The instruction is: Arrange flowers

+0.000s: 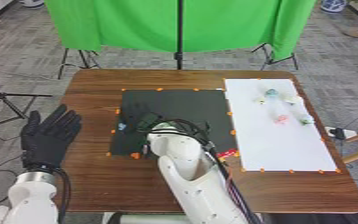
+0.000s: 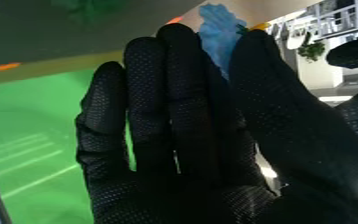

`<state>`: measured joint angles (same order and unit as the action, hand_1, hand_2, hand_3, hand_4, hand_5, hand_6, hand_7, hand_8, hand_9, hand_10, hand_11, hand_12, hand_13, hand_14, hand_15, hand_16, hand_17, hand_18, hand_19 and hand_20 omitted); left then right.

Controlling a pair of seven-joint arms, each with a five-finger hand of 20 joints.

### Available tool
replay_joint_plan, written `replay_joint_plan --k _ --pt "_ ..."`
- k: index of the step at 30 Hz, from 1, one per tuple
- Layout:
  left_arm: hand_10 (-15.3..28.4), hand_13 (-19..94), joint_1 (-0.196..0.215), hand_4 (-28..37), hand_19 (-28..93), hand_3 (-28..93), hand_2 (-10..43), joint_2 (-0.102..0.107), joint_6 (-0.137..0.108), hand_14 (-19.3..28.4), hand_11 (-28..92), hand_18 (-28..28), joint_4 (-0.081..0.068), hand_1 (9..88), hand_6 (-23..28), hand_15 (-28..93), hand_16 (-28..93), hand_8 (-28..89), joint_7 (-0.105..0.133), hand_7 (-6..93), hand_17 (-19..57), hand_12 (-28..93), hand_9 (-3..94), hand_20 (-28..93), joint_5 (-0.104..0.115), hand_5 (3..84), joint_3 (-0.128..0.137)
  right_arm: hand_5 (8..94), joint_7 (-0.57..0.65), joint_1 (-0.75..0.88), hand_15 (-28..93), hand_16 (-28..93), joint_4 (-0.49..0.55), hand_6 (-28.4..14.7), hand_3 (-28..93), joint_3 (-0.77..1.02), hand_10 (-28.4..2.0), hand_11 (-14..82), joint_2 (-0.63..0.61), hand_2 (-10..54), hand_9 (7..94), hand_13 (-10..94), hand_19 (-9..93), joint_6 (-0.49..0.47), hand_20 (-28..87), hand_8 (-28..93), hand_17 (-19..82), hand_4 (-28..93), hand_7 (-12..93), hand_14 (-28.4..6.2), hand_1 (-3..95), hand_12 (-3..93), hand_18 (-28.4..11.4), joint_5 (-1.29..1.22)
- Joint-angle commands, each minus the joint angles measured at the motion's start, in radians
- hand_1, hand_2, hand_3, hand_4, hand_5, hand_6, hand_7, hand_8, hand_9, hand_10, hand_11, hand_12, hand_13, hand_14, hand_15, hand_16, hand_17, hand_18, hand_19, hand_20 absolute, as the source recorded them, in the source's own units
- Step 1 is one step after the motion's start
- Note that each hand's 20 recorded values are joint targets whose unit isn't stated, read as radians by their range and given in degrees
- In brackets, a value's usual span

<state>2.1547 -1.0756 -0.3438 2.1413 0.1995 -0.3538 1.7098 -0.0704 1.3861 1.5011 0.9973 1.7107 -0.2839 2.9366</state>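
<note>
My right hand (image 1: 138,113) is low over the left part of the black mat (image 1: 186,103), its fingers straight. A small pale blue flower (image 1: 121,126) is at the mat's left edge, close beside that hand. In the right wrist view, my right hand (image 2: 186,117) is open, and the blue flower (image 2: 218,31) shows at the gap by the fingertips; whether they touch it I cannot tell. My left hand (image 1: 51,134) is open with straight fingers at the table's left side. Several pale flowers, with a pink one (image 1: 281,119) among them, lie on the white sheet (image 1: 286,150).
A red object (image 1: 228,153) is at the mat's near right corner, close to my right forearm. Orange markers line the mat and the sheet. The brown table (image 1: 95,192) surrounds both, and a green backdrop (image 1: 122,25) stands behind its far edge.
</note>
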Motion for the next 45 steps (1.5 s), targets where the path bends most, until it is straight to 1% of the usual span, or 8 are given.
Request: replay_joint_plan --k 1,16,21,25,30,35,41,45 --pt "15.3 30 0.003 -28.3 32 72 18.9 0.005 -0.016 15.7 22 13.9 -0.004 19.9 10.7 43 -6 -8 -0.006 11.6 -3.4 13 40.3 16 0.001 45.0 -0.01 64.9 -0.013 0.003 52 37 -0.012 -2.7 70 -0.002 -11.8 13.6 0.025 -9.2 76.6 53 77 0.02 42 3 26 -28 38 -11.8 58.7 41.9 -22.6 0.282" --pt "15.2 30 0.012 -28.3 32 73 17.5 -0.006 -0.005 15.8 22 14.1 -0.007 23.2 10.4 44 -6 -9 -0.007 12.6 -3.6 13 40.8 16 0.018 46.6 0.001 67.0 0.035 -0.007 54 33 -0.036 -4.8 68 0.008 -13.1 13.1 0.02 -9.5 73.4 50 77 0.089 43 0 25 -28 23 -14.1 60.7 39.1 -23.9 0.278" --pt "15.2 30 0.019 -28.3 32 73 17.3 -0.022 0.0 15.7 22 14.1 -0.008 23.8 10.4 44 -6 -9 -0.01 12.8 -3.5 13 40.8 16 0.033 46.8 0.01 59.9 0.054 -0.02 60 25 0.009 -4.9 77 -0.014 -17.6 25.2 -0.011 -9.5 61.4 46 78 0.105 41 -9 24 -28 25 -17.1 53.5 22.3 -24.6 0.203" --pt "15.2 30 0.028 -28.3 32 73 17.2 -0.03 0.003 15.7 22 14.2 -0.008 24.0 10.4 44 -6 -9 -0.016 12.8 -3.5 13 40.9 16 0.026 46.8 0.016 53.1 0.122 -0.044 62 20 0.057 -6.2 80 -0.017 -19.6 23.4 -0.04 -9.5 54.1 44 79 0.096 41 -14 24 -28 22 -18.7 51.0 18.0 -25.3 0.097" --pt "15.2 30 0.038 -28.3 32 73 17.2 -0.063 0.016 15.7 22 14.2 -0.009 24.0 10.4 44 -6 -9 -0.04 12.7 -3.4 13 40.9 16 0.015 46.8 0.028 51.3 0.205 -0.06 64 19 0.158 -7.1 79 0.015 -20.5 21.8 -0.127 -9.5 51.2 41 79 0.077 41 -13 23 -28 20 -19.8 50.0 17.2 -25.8 -0.032" --pt "15.1 30 0.039 -28.3 32 73 17.1 -0.069 0.029 15.6 22 14.1 -0.013 24.2 10.3 44 -6 -9 -0.05 12.7 -3.4 13 40.9 16 0.006 46.7 0.041 51.5 0.331 -0.071 62 17 0.236 -7.1 79 0.139 -20.8 20.2 -0.248 -9.5 50.9 40 78 0.013 40 -13 22 -28 19 -20.2 48.9 16.8 -25.8 -0.164" --pt "15.0 30 0.049 -28.3 32 73 17.1 -0.08 0.041 15.6 22 14.2 -0.009 24.4 10.2 44 -6 -9 -0.064 12.6 -3.5 13 40.8 16 -0.006 46.6 0.052 53.3 0.348 0.001 58 17 0.287 -5.6 78 0.332 -19.4 18.2 -0.402 -9.5 52.8 43 76 -0.113 38 -12 22 -28 18 -18.2 49.9 17.0 -24.3 -0.125" --pt "14.8 30 0.047 -28.3 32 73 17.0 -0.08 0.044 15.5 22 14.2 -0.013 24.4 10.1 44 -6 -9 -0.069 12.7 -3.5 13 40.7 17 -0.015 46.6 0.057 50.9 0.378 0.081 56 17 0.311 -6.3 78 0.444 -21.0 14.9 -0.465 -9.5 44.3 36 76 -0.144 38 -12 21 -28 17 -19.2 47.4 16.8 -23.9 -0.151"
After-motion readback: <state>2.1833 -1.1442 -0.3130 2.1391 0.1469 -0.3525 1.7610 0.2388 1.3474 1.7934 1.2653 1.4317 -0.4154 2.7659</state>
